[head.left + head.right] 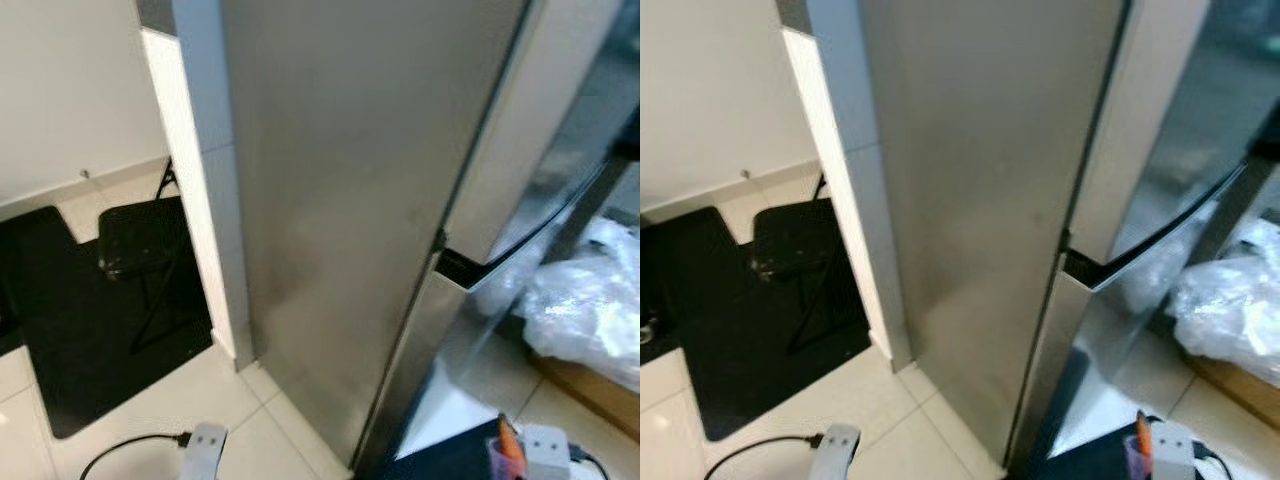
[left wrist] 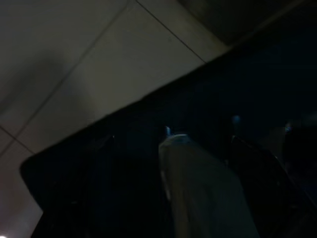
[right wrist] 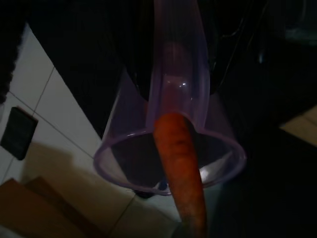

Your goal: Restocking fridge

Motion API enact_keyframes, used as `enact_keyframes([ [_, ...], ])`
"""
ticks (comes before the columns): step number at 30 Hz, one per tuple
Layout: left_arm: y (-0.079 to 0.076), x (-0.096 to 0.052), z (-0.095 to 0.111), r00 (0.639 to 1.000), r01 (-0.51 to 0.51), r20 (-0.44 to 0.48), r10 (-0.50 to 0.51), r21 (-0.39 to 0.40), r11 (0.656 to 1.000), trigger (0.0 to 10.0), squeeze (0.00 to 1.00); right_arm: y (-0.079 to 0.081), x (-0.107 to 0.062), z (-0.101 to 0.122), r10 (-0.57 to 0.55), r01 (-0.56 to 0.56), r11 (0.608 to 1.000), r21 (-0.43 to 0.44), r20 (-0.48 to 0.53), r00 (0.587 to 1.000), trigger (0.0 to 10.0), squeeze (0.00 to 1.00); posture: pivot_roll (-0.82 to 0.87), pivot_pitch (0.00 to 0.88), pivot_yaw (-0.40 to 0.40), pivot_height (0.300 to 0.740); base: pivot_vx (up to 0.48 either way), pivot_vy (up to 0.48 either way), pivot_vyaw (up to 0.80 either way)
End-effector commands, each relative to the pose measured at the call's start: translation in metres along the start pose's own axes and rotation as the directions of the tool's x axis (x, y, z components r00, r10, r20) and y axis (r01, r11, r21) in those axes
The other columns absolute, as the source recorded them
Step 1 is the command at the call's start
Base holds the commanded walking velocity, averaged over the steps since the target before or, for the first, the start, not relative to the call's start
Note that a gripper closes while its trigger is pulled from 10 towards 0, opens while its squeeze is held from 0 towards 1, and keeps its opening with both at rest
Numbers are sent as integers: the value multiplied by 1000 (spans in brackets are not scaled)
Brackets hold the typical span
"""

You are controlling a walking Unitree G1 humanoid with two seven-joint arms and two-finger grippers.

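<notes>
A tall stainless-steel fridge (image 1: 350,200) stands right in front of me, both doors shut, with the seam between upper and lower door (image 1: 470,270) on its right face. My right gripper (image 3: 174,59) hangs low, shut on a clear purple cup (image 3: 168,148). An orange carrot (image 3: 181,168) sticks out over the cup's rim, and its tip (image 1: 505,438) shows beside the right wrist (image 1: 545,450). The left wrist (image 1: 205,445) hangs low to the left of the fridge. The left wrist view is dark, with a pale long shape (image 2: 198,188) over a black mat.
A white tiled pillar (image 1: 205,190) stands against the fridge's left side. Behind it a black folding stool (image 1: 140,240) sits on a black mat (image 1: 90,340). Crumpled plastic bags (image 1: 590,300) lie on a cardboard box (image 1: 590,385) at the right. A black cable (image 1: 125,445) hangs from my left wrist's camera.
</notes>
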State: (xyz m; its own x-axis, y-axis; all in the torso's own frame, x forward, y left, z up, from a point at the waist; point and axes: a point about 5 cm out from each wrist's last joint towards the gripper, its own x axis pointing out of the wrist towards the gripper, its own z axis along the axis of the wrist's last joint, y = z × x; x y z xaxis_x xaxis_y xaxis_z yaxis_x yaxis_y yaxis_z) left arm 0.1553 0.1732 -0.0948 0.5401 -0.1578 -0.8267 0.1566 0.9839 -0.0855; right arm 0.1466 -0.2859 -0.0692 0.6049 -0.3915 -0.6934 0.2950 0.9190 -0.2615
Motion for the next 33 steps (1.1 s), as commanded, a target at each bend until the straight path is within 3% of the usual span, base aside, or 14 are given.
enact_keyframes([
  [1,-1,0,0,1000,4,-3,-4,3,1000,10000,0,-6,1,3,-18,18,1000,6,10,1000,10000,0,55,0,-3,740,0,-461,0],
  [15,-1,0,0,1000,-2,2,2,-8,1000,10000,0,-6,1,4,-16,16,1000,6,14,1000,10000,0,54,0,-4,740,0,-428,0],
  [33,7,-1,4,997,-62,34,64,-43,997,10000,0,-7,1,4,-13,13,1000,3,15,1000,10000,0,55,0,-4,740,0,0,0],
])
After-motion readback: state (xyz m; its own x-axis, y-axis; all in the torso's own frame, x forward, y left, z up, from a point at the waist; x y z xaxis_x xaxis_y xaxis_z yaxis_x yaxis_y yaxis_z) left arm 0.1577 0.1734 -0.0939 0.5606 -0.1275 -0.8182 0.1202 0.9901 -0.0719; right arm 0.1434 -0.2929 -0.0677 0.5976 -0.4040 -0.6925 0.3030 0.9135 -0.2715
